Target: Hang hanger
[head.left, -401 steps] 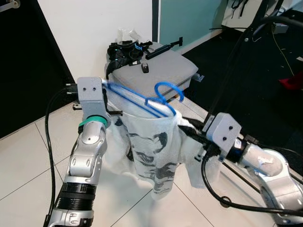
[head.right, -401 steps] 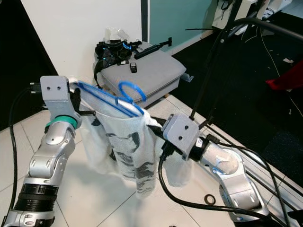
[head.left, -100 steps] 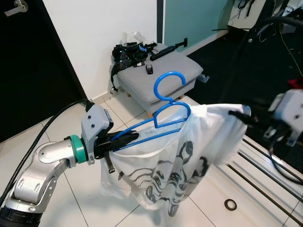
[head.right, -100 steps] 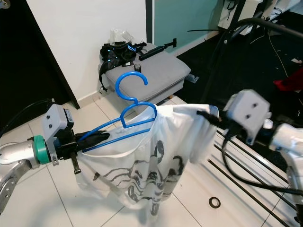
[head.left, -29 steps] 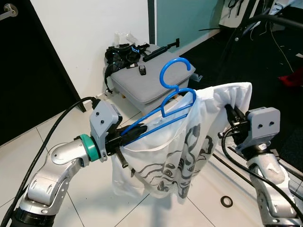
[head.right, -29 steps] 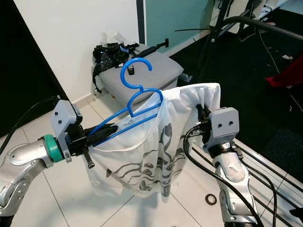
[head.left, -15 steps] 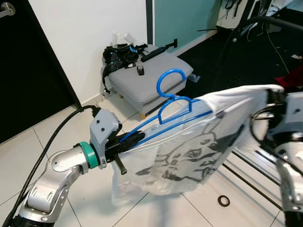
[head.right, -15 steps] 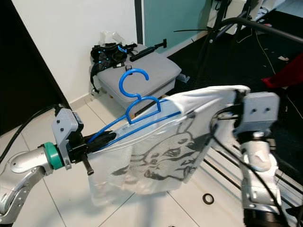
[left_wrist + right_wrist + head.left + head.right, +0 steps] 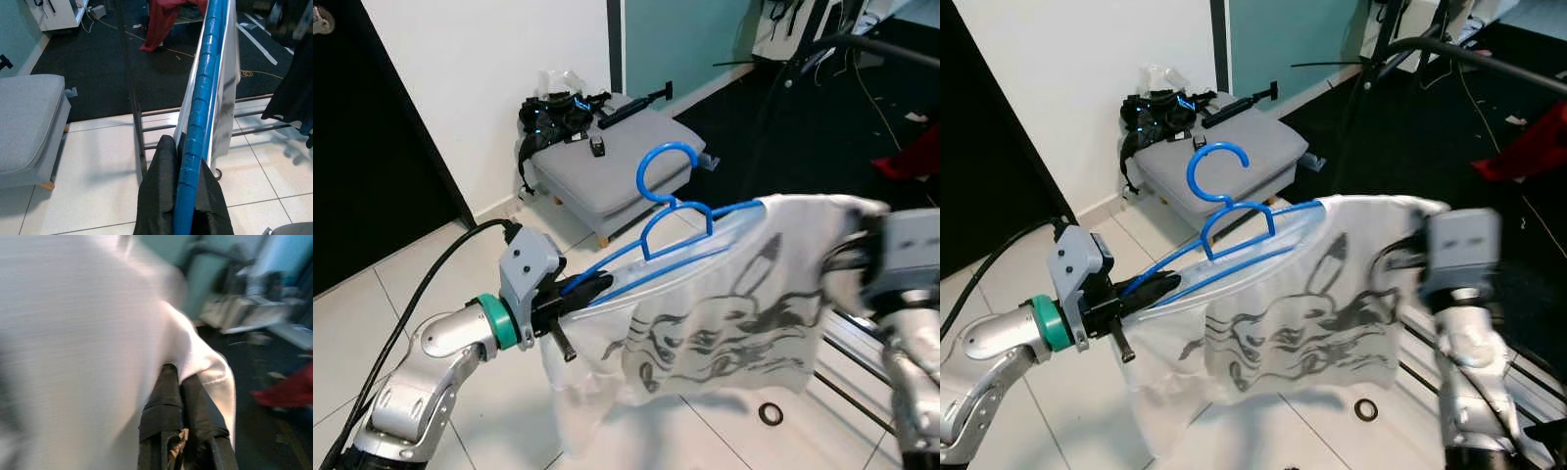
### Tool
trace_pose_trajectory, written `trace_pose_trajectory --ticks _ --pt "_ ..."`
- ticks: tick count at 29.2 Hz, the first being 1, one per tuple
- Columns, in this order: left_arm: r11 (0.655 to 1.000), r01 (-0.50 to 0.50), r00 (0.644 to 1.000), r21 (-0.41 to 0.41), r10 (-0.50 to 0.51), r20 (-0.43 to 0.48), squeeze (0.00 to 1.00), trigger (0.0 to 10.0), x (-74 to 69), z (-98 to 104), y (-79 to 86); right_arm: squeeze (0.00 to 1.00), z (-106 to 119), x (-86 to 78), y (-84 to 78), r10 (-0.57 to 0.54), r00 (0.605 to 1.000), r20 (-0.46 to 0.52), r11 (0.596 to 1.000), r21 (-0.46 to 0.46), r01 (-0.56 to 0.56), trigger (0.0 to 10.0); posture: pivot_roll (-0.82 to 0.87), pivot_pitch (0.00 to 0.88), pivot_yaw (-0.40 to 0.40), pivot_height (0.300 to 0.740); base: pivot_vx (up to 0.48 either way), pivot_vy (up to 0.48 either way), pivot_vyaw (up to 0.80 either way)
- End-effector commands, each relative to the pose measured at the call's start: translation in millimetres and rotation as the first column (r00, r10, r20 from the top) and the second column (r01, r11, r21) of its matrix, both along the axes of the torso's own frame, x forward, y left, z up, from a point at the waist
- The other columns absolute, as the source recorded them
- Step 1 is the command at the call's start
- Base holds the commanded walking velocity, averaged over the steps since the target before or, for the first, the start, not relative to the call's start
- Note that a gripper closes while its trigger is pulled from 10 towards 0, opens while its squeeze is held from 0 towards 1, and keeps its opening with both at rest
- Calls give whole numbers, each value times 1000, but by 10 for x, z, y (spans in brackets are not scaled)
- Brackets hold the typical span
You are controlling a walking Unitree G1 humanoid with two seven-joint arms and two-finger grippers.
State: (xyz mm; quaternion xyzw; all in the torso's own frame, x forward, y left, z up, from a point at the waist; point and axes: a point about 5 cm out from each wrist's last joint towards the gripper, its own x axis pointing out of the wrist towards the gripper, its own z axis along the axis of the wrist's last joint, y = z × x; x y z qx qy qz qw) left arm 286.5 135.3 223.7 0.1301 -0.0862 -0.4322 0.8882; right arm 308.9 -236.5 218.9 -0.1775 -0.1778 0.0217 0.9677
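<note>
1. White tiled floor (image 9: 372, 313); a grey cushioned stool (image 9: 617, 147) stands by the wall.
2. The left gripper (image 9: 582, 291) is clamped shut on one end of the blue plastic hanger (image 9: 671, 211), held in mid-air with its hook up.
3. The right gripper (image 9: 178, 382) pinches the white printed T-shirt (image 9: 734, 313) at its far shoulder.
4. The hanger looks light and stiff, best held by its arm; the shirt is limp and could slide off.
</note>
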Motion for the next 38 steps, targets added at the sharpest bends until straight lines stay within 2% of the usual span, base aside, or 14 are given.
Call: trace_pose_trajectory --ticks 1,5,6,7,9,10,14,15,21,24,28,31,35,38 --pt "1000 10 1000 5 -10 6 0 0 -11 1 1 0 -22 -34 178 101 995 -2 995 -24 -101 10000 -172 186 136 740 0 0 0" --pt "1000 19 1000 9 -19 6 0 0 -17 2 -29 0 -39 -60 382 218 976 -5 975 -40 -218 10000 -170 183 135 740 0 0 0" --pt "1000 20 1000 17 -20 3 0 0 -20 -8 -55 98 -45 -78 482 277 961 -10 960 -39 -277 10000 -168 181 135 740 0 0 0" --pt "999 20 1000 25 -20 -3 0 0 -25 -24 -83 725 -45 -94 543 312 950 -14 949 -48 -312 10000 -168 178 134 740 0 0 0" --pt "999 20 1000 30 -20 -7 0 0 -29 -35 -101 725 -45 -104 578 331 944 -16 942 -56 -331 10000 -168 178 134 740 0 0 0" --pt "999 18 1000 33 -18 -9 0 0 -30 -47 -118 1000 -49 -112 590 350 936 -22 935 -43 -351 10000 -168 177 132 740 0 0 0" --pt "999 10 1000 41 -9 -18 0 0 -29 -76 -156 1000 -78 -133 540 340 938 -66 934 -91 -345 10000 -171 175 132 740 0 0 0" --pt "999 1 1000 50 0 -23 0 0 -22 -90 -164 0 -83 -138 495 322 944 -78 938 -108 -329 10000 -175 174 132 740 0 0 0" --pt "995 -46 998 93 49 -29 0 0 48 -125 -104 0 -121 -211 254 251 957 -145 942 -189 -276 10000 -178 176 144 740 0 0 0" --pt "992 -72 997 106 76 -34 0 0 86 -130 -78 0 -102 -306 113 247 958 -148 956 -122 -265 10000 -182 177 147 740 0 0 0" --pt "992 -102 991 75 108 -82 0 0 113 -150 -189 0 -471 -646 453 556 783 -277 831 177 -528 10000 -188 178 156 740 0 0 0" --pt "992 -123 986 37 126 -110 0 0 127 -145 -280 0 -700 -763 661 618 719 -318 786 247 -567 10000 -193 182 158 740 0 0 0" --pt "989 -145 982 -26 141 -124 0 0 146 -99 -448 0 -1017 -738 848 526 781 -337 848 280 -451 10000 -195 185 156 740 0 0 0" --pt "990 -129 982 -62 119 -146 0 0 118 -97 -619 0 -1115 -579 808 248 924 -290 946 278 -166 10000 -203 185 156 740 0 0 0"
